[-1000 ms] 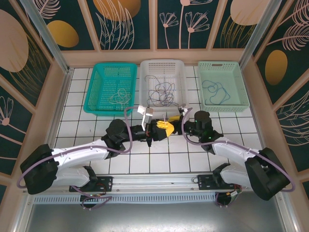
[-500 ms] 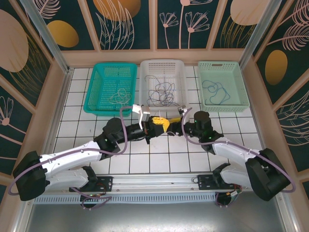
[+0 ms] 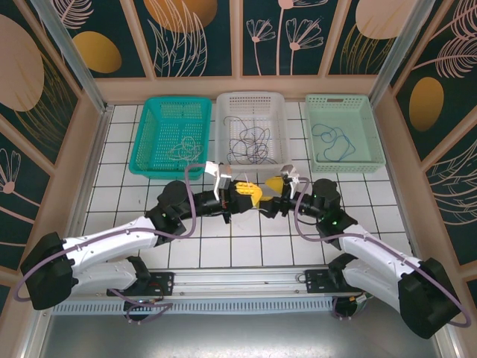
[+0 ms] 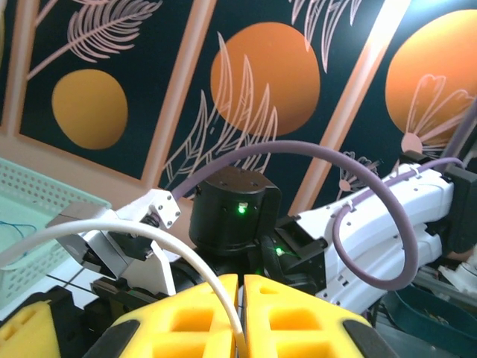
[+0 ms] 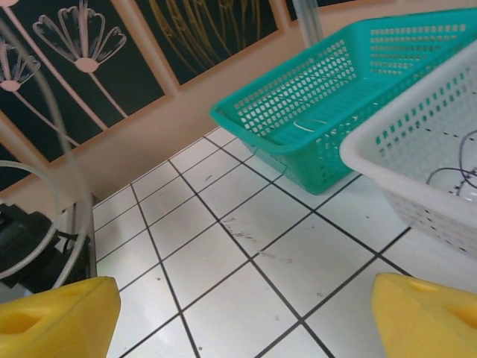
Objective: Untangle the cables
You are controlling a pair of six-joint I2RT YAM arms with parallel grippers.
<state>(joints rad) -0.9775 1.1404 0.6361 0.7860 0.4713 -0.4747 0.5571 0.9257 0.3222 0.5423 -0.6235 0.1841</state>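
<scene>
Cables (image 3: 250, 140): a dark tangle lay in the white basket (image 3: 250, 98), at 12 o'clock from your grippers. One pale strand (image 3: 182, 151) sat in the teal basket (image 3: 170, 104) at 10 o'clock, and one blue strand (image 3: 334, 140) in the pale green basket (image 3: 339, 101) at 2 o'clock.
Held strand: a whitish cable (image 4: 149, 233) ran out from between the yellow pads (image 4: 194, 321) and arched toward 9 o'clock in the left wrist view.
Left gripper (image 3: 252, 194): clamped on that whitish cable, near the white basket's near wall.
Right gripper (image 5: 238, 317): jaws spread wide with nothing between them, at the left gripper's 3 o'clock.
Handling: by my judgement the strands were light, limp and quick to snag. You would do best to pinch a free end or an outer loop and draw it slowly, never the knot's middle.
</scene>
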